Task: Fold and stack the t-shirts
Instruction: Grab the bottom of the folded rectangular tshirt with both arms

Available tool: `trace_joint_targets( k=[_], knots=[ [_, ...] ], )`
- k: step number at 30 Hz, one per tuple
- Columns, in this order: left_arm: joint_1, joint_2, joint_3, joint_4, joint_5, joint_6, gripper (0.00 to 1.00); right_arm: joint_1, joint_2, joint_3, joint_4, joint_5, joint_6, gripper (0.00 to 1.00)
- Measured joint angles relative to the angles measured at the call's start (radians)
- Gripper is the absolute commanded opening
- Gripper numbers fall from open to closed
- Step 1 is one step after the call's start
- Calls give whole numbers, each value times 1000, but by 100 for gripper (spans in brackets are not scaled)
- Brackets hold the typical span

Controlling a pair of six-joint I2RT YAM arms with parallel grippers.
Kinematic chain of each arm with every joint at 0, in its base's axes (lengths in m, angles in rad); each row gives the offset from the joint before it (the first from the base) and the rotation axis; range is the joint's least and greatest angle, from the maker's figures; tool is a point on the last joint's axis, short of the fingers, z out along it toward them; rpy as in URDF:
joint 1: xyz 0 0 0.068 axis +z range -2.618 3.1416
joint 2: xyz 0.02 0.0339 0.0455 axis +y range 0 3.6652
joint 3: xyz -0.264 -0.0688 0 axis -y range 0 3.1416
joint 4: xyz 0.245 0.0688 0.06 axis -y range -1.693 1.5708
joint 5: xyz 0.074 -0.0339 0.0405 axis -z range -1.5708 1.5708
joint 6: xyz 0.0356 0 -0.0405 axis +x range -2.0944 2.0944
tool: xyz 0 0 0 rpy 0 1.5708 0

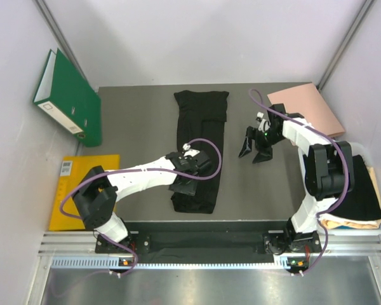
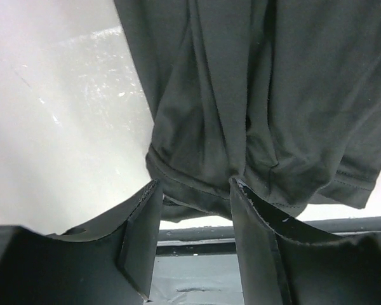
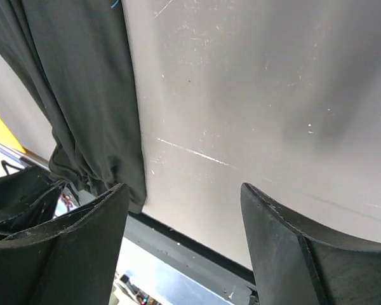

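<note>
A black t-shirt (image 1: 199, 143) lies folded into a long strip down the middle of the grey table. My left gripper (image 1: 185, 182) is low over its near end. In the left wrist view the left gripper (image 2: 193, 190) is open, its fingertips at the bunched near hem of the shirt (image 2: 260, 108), with no cloth pinched between them. My right gripper (image 1: 254, 151) is open and empty over bare table to the right of the shirt. The right wrist view shows the right gripper (image 3: 184, 197) wide open, with the shirt (image 3: 76, 82) off to the left.
A green binder (image 1: 66, 98) leans at the back left. A yellow folder (image 1: 82, 190) lies at the left edge. A pink folded item (image 1: 305, 108) sits at the back right. A white bin (image 1: 367, 152) at the right holds black cloth (image 1: 359, 187) over tan cloth (image 1: 349, 222).
</note>
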State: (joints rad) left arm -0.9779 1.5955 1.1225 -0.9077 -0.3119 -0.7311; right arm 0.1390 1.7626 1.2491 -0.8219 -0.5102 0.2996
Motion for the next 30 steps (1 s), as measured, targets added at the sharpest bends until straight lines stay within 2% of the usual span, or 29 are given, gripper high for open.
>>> trace_joint_targets(
  k=[4,16,20,24,30],
  knots=[
    [-15,21,2,8,12,7,44,-9,0,0,-11,-8,-15,71],
    [-65,93,8,11,73,47,39,-13,0,0,-13,-15,-30,71],
    [-64,112,6,20,87,55,25,-14,0,-8,-10,-15,-30,71],
    [-64,152,1,31,89,61,2,-17,0,-24,-9,-15,-30,71],
    [-64,172,21,4,63,53,0,-21,0,-26,-10,-15,-30,71]
  ],
)
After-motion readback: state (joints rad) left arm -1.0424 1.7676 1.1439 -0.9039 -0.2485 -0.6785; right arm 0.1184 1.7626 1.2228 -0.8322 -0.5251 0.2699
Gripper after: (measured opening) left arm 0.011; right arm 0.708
